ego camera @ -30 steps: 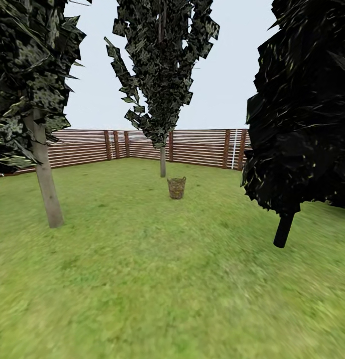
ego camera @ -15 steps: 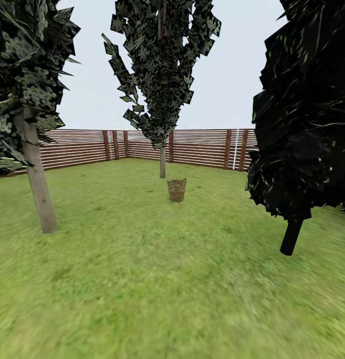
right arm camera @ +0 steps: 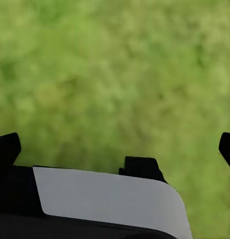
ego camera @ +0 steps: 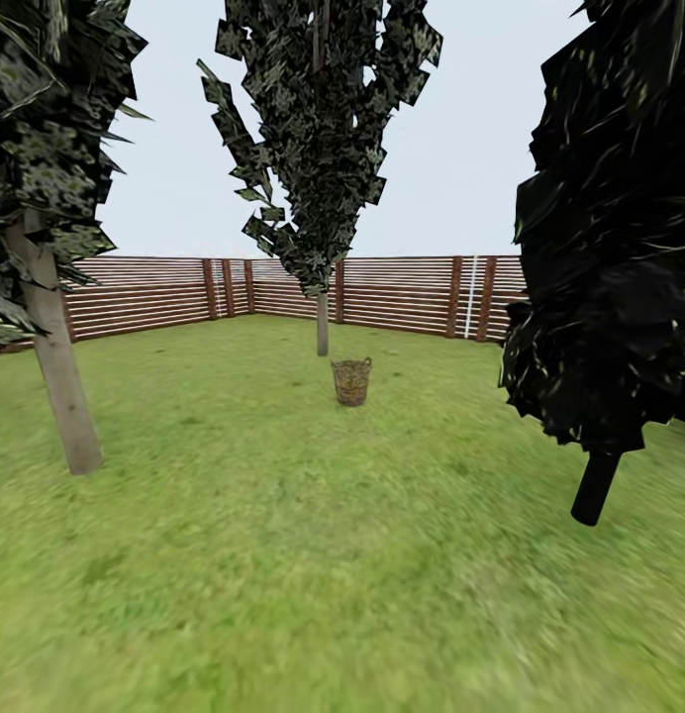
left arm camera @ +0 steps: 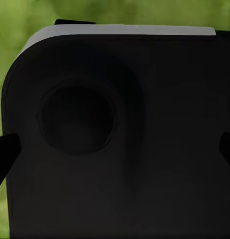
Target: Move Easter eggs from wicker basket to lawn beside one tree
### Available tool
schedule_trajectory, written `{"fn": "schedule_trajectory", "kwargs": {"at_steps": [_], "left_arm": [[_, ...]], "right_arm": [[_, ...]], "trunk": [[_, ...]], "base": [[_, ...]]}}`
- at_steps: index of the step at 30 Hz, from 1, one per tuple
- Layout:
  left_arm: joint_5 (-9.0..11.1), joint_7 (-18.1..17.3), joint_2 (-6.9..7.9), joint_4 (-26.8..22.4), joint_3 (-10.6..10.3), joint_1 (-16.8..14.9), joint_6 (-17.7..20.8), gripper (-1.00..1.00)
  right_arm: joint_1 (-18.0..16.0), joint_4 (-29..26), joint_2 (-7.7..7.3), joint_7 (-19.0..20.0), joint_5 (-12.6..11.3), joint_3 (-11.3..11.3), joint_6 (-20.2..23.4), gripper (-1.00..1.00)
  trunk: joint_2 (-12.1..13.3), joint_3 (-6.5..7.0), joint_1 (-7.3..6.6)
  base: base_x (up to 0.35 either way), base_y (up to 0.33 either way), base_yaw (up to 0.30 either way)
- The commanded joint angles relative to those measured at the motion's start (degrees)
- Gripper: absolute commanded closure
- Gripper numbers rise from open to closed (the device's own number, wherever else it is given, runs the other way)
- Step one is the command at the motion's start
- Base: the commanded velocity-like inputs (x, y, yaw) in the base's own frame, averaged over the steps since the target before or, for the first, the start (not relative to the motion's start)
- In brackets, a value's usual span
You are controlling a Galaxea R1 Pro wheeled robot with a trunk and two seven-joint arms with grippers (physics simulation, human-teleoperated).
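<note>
Far ahead in the head view, the wicker basket stands on the lawn, just in front of a tree with a slim pale trunk. No Easter eggs can be made out at this distance. In the left wrist view, my left gripper is open; its dark fingertips sit at the picture's two edges over a black part of the robot's body. My right gripper is open too, with grass behind it and nothing between its fingers.
A second pale-trunked tree stands near on the left. A black conifer rises close on the right. A brown slat fence rings the garden behind the basket. Open grass stretches between me and the basket.
The whole head view has shifted: the camera has moved forward, so the left tree and right conifer have slid outward and the basket looks slightly nearer.
</note>
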Motion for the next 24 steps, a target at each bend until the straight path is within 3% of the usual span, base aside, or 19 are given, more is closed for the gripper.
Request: {"fn": "schedule_trajectory", "kwargs": {"at_steps": [1,24], "left_arm": [[0.4,-0.2,0.01,-0.1,0.0,0.0,0.0,-1.00],[0.4,-0.2,0.08,-0.1,0.0,0.0,0.0,-1.00]], "right_arm": [[0.0,0.0,-0.02,0.0,0.2,0.1,-0.2,-1.00],[0.0,0.1,0.02,0.0,0.2,0.1,-0.2,-1.00]], "trunk": [[0.0,-0.05,0.03],[0.0,-0.05,0.03]], "base": [[0.332,0.000,0.000],[0.332,-0.027,0.000]]}}
